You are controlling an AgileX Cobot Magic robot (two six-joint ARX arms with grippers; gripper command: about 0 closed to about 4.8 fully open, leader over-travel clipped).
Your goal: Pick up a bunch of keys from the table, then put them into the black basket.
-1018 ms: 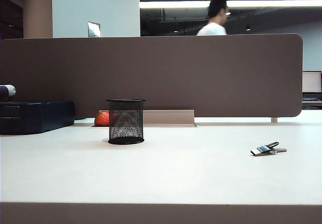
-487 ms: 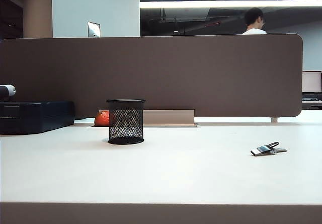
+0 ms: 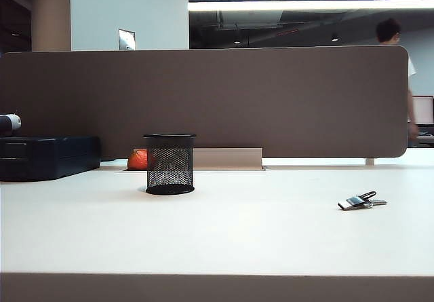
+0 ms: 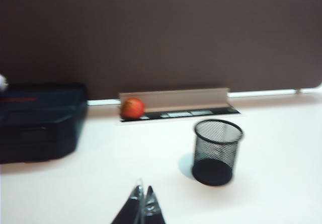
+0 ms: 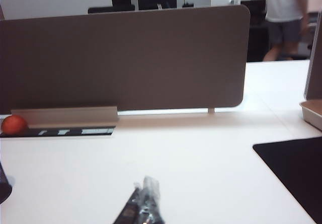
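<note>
- Jaws of both grippers are pressed together and empty: the left gripper (image 4: 143, 204) hangs above the off-white counter (image 3: 224, 237) short of the black wire-mesh basket (image 3: 169, 163), and the right gripper (image 5: 146, 204) hangs over bare counter; neither shows in the exterior view.
- Lying flat on the counter's right side, well apart from the basket, is the small bunch of silvery keys with a shiny rectangular tag and dark loop (image 3: 361, 201). The right wrist view does not show it.
- Judgement: the right arm is the better placed; spread its jaws first, descend straight, and pinch across the tag or loop, since flat keys may slide.
- Faint reddish lettering on the dark blue-black case (image 4: 37, 121) is too blurred to read; no other writing is legible.
</note>
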